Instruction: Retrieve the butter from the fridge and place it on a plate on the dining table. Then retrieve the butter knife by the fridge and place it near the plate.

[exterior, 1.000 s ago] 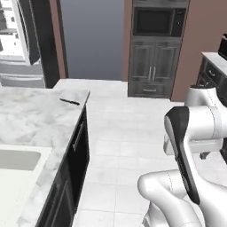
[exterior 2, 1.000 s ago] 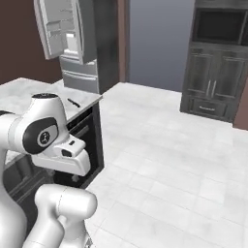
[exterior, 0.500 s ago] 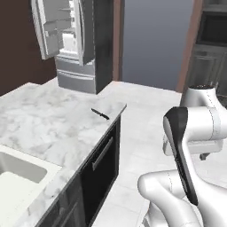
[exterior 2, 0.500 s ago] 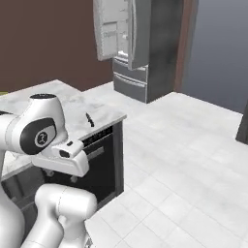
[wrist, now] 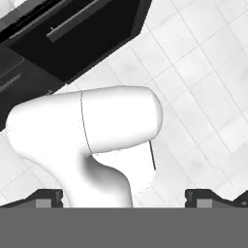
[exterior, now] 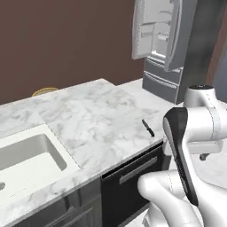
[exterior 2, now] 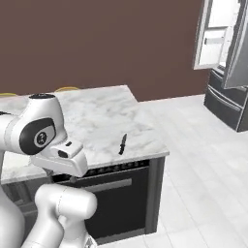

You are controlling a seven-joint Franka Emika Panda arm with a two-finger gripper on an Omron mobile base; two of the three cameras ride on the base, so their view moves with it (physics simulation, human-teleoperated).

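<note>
Sink (exterior: 26, 153) shares marble counter (exterior: 95, 111) with butter knife (exterior: 148, 127); tool (wrist: 124, 197) spread.

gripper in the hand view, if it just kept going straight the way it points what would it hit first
Most likely the robot's own white body, which sits directly ahead of the open gripper. Past it lies the white tiled floor, with the dark cabinet front off to one side. Depth is hard to judge.

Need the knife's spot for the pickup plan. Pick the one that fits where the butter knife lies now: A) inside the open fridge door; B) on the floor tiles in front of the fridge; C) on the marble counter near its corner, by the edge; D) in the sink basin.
C: the butter knife lies flat on the marble counter near its corner, well away from the sink and the fridge.
</note>
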